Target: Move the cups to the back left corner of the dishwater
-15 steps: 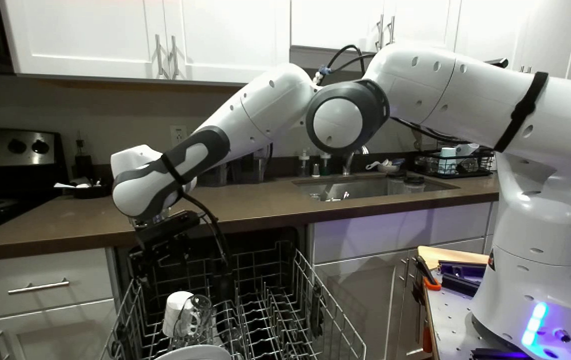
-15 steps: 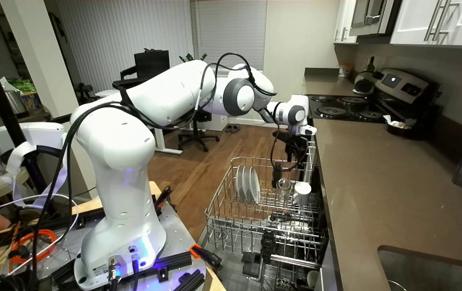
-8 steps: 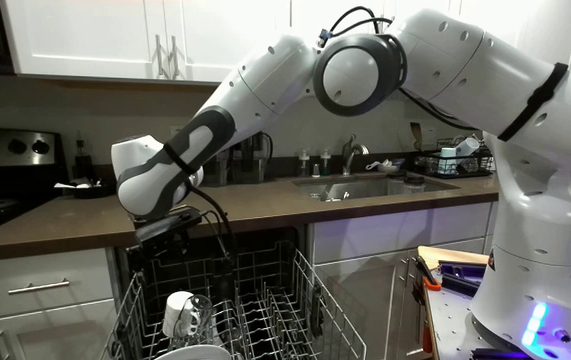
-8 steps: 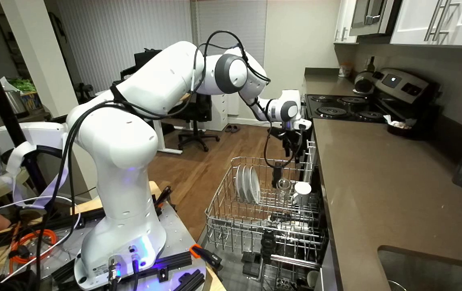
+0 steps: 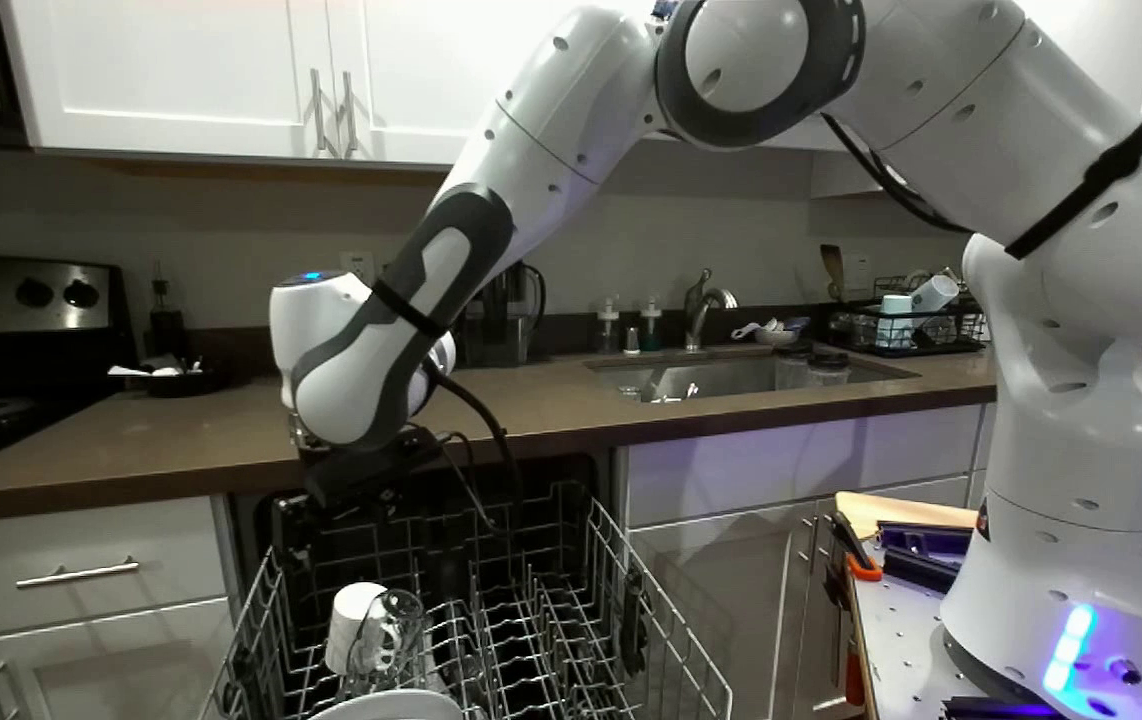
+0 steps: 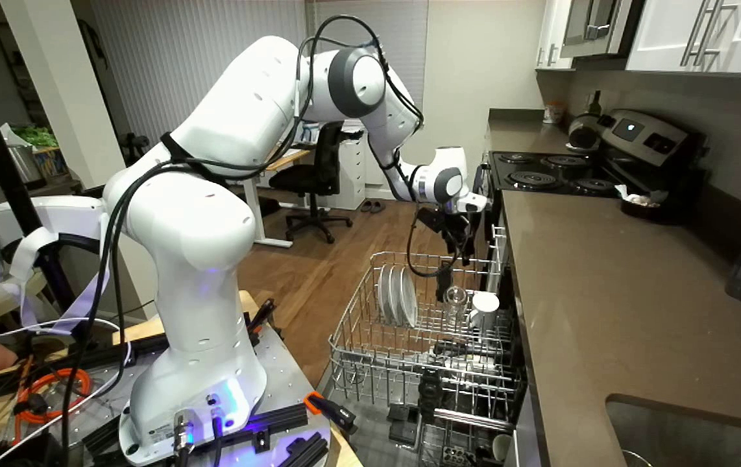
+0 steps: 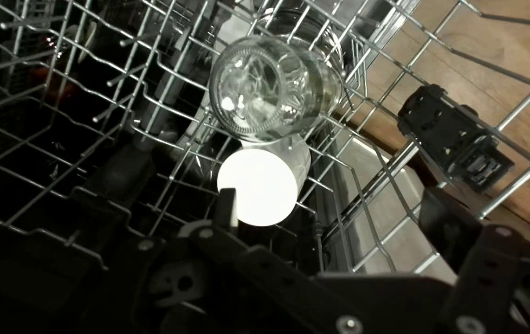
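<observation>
A white mug (image 5: 349,628) stands upside down in the dishwasher's upper rack (image 5: 681,640). A clear glass (image 5: 399,625) stands upside down beside it. Both also show in the other exterior picture, the mug (image 6: 485,305) nearer the counter and the glass (image 6: 455,298) to its left. In the wrist view the mug (image 7: 260,190) shows its bright base and the glass (image 7: 255,90) lies above it. My gripper (image 7: 336,211) is open and empty. One fingertip overlaps the mug's edge in this view; I cannot see contact. In an exterior view my gripper (image 6: 464,253) hangs above the rack's far end.
White plates (image 6: 398,295) stand in the rack beside the glass. The rack's wire sides and upright tines surround the cups. The brown counter (image 6: 604,292) runs along one side. A black rack fitting (image 7: 450,134) sits on the wires. Another clear glass rim (image 7: 325,32) shows behind the glass.
The arm's elbow has risen and the wrist has drawn back toward the robot's base, with the gripper slightly higher. The mug, glass and plates have not moved.
</observation>
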### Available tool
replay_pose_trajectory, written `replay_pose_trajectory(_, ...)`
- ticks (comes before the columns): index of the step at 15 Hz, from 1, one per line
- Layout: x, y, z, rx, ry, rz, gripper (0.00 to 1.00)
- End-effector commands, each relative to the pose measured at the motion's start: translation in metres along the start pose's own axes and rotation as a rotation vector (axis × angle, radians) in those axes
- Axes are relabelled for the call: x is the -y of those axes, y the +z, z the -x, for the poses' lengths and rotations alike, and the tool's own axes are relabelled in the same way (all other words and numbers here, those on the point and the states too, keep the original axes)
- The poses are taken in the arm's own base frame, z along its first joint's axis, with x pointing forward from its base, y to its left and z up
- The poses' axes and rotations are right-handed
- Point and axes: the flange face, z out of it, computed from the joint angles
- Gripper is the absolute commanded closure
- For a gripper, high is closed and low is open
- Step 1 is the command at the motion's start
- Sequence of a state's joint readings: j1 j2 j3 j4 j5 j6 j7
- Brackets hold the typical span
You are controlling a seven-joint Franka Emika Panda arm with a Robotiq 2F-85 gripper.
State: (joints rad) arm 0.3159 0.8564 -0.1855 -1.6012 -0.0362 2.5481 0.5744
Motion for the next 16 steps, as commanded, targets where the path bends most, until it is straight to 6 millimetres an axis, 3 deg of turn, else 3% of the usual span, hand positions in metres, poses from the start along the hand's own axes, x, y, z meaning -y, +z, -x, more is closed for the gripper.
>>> replay_pose_trajectory(1,-0.023,-0.021,0.039,-0.016,-0.009,-0.025,0.00)
replay_pose_trajectory(8,-0.073,-0.050,0.112,-0.020,0.006,-0.070,0.00)
replay_pose_trajectory(9,-0.055,-0.029,0.084,-0.012,0.018,-0.058,0.00)
replay_pose_trajectory(10,-0.060,-0.032,0.091,-0.006,0.020,-0.059,0.00)
replay_pose_trajectory(16,-0.057,-0.029,0.087,-0.010,0.019,-0.059,0.00)
